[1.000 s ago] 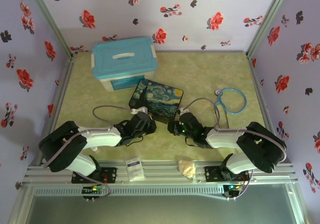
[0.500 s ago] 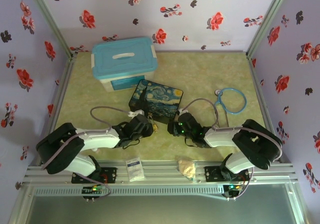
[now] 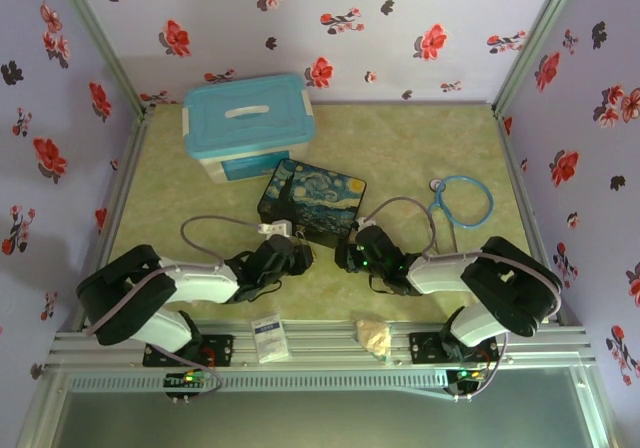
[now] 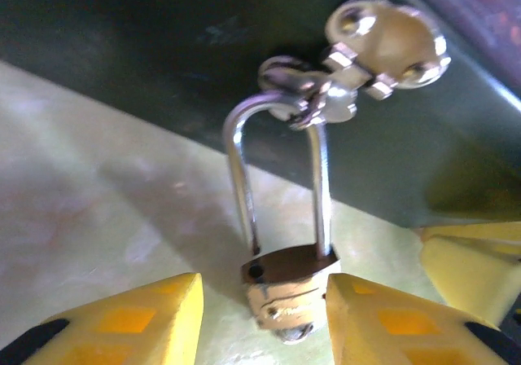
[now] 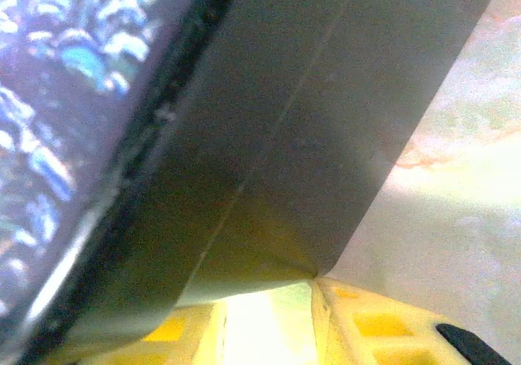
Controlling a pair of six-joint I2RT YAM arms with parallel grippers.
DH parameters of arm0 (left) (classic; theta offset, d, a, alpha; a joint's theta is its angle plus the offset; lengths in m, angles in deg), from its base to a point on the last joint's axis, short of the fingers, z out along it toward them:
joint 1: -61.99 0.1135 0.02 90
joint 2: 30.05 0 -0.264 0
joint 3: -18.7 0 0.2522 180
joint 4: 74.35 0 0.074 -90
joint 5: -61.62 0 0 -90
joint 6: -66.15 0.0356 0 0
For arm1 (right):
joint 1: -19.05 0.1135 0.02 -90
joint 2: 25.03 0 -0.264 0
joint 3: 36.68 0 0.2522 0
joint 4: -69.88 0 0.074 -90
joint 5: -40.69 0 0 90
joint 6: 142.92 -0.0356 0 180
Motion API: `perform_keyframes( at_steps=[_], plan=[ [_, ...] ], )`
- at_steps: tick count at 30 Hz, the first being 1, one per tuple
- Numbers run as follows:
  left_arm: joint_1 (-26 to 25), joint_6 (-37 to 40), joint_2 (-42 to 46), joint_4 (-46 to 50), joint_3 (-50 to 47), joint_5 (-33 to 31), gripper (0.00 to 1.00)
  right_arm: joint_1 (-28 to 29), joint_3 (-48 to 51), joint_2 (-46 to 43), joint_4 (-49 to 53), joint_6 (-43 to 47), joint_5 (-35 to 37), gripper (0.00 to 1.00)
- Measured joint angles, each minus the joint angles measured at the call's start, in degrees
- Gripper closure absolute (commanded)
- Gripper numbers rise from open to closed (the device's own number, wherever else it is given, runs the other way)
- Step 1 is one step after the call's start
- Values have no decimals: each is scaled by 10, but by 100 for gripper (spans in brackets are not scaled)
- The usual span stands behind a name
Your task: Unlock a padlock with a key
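In the left wrist view the yellow fingers [image 4: 122, 324] of the left gripper [image 4: 262, 301] stand well apart with the small brass-gold padlock [image 4: 289, 288] between their tips. The right-hand finger is just beside or touching the padlock body, I cannot tell which, and a clear gap remains on the other side, so nothing is clamped. The padlock hangs by its thin silvery U-shaped shackle [image 4: 244, 178], which passes through a silvery metal ring and clasp fitting [image 4: 383, 43] on the dark side wall of the starry-night-painted tin box [image 4: 122, 47]. A small rounded stub shows at the body's lower end, too blurred to identify. In the right wrist view the yellow fingers [image 5: 366, 324] of the right gripper [image 5: 267, 320] are also parted, with a lit gap and nothing between them. The lower corner of the tin box [image 5: 269, 161] meets the inner edge of one finger. From above, the left gripper [image 3: 290, 251] lies at the box's near edge and the right gripper [image 3: 347, 255] at its near right corner. The box [image 3: 312, 200] lies mid-table on the mottled green tabletop [image 3: 420, 148]. A white plastic bin with a teal lid [image 3: 250, 123] sits far left, a loop of light blue tubing [image 3: 462, 203] to the right, and a small white packet [image 3: 268, 336] and a crumpled beige lump [image 3: 374, 336] at the near edge.
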Motion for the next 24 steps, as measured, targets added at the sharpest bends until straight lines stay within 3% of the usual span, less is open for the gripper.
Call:
perform_keyframes(
  at_steps=[12, 24],
  plan=[
    [-16, 5, -59, 5, 41, -12, 69, 0, 2, 0, -2, 0, 0, 67],
    [-48, 5, -29, 196, 97, -87, 72, 0, 2, 5, -8, 0, 0, 67]
  ],
)
